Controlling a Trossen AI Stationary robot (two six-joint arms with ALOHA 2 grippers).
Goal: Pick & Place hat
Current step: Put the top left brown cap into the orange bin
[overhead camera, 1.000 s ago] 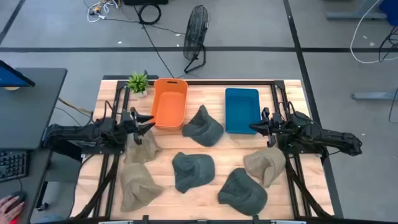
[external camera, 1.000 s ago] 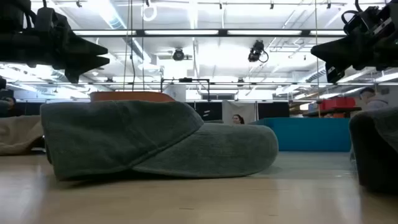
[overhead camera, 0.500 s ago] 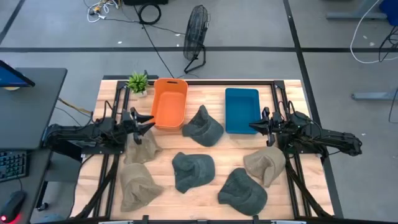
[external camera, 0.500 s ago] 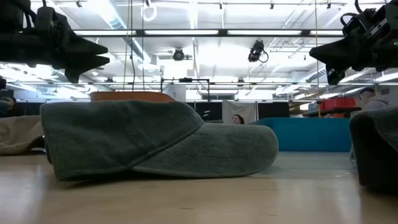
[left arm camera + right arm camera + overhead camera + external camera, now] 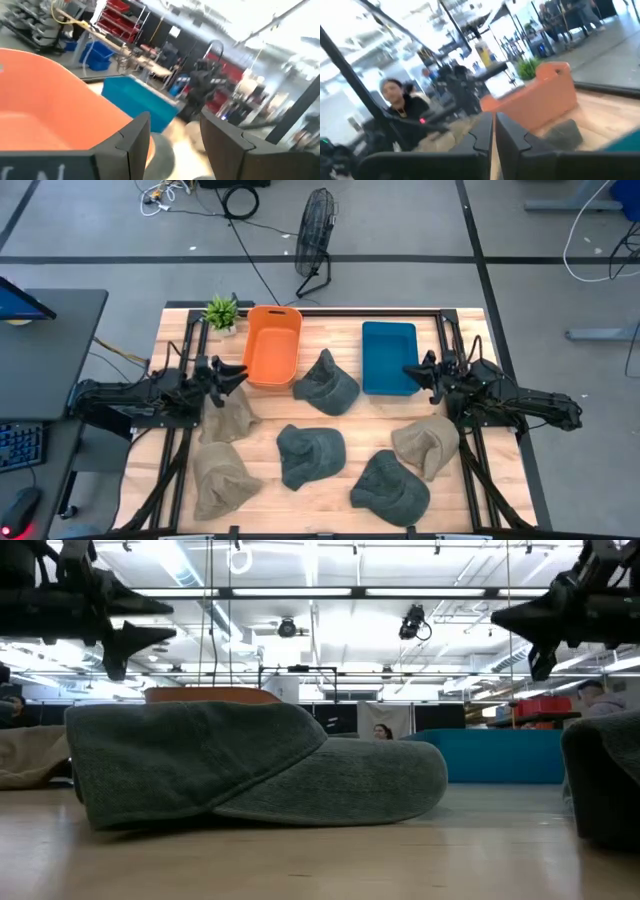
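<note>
Lying on the wooden table, the hats look soft, light and floppy, so I judge that a pinch on a fold of the crown or the stiffer brim would hold best. At the left, the left gripper, fingers spread and holding nothing, hovers beside the orange bin, with a tan hat just below it. At the right, the right gripper, fingers nearly pressed together and holding nothing, hangs by the blue bin, another tan hat near it.
</note>
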